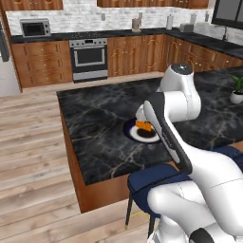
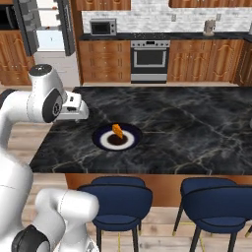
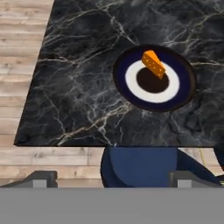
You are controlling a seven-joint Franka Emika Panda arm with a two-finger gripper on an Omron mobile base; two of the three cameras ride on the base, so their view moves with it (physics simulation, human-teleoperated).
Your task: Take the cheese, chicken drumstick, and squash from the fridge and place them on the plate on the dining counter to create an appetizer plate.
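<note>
plate (image 3: pixel 186 83): round, dark blue rim, white ring, dark centre; sits on the dining counter (image 3: pixel 78 74) near its stool-side edge
on plate: one cheese (image 3: pixel 153 64) wedge, orange, by the centre
fridge (image 2: pixel 49 29): far left, doors open, white inside; contents too small to tell
stools: two blue ones (image 2: pixel 118 199) at the counter edge
gripper (image 3: pixel 111 178): fingers spread wide, nothing between them, above the counter edge

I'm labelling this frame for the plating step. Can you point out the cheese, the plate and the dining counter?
cheese (image 3: pixel 153 64), hand view, on its holed orange side face.
plate (image 3: pixel 185 83), hand view, on its dark blue rim at the right.
dining counter (image 2: pixel 197 123), right base view, on bare black marble right of the plate.
</note>
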